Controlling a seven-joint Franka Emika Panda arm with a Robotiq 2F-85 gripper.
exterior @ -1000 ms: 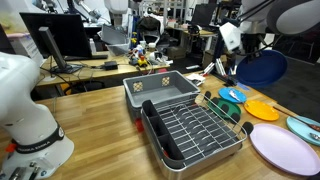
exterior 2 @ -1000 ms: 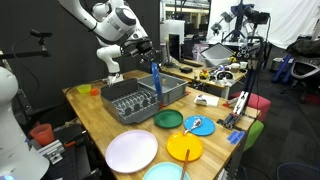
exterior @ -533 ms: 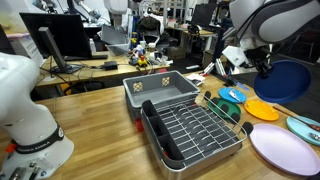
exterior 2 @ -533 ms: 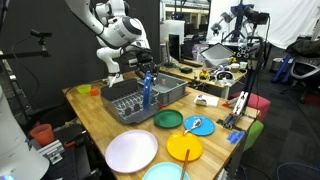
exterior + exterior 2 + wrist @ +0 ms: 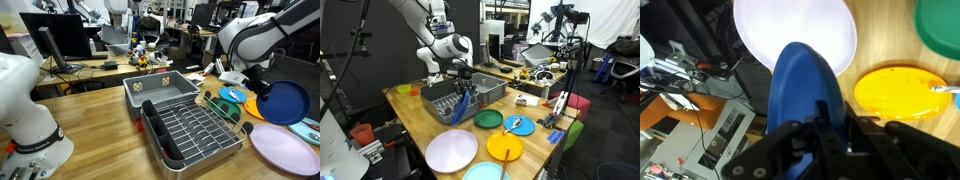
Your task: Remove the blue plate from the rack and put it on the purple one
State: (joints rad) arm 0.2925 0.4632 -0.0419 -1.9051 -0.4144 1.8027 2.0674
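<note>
Tool [image 5: 826, 118] tight on blue plate [image 5: 800, 78] rim

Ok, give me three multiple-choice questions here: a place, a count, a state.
1. Where is the blue plate? A in the dish rack; B in the air, clear of it; C flat on the lavender plate.
2. How many plates stand in the dish rack? A none; B two; C four.
3. The gripper is: A open; B shut on the blue plate; C shut on a fork.
Answers: 1 B, it hangs beside the rack; 2 A, its wires are bare; 3 B, it clamps the rim.
</note>
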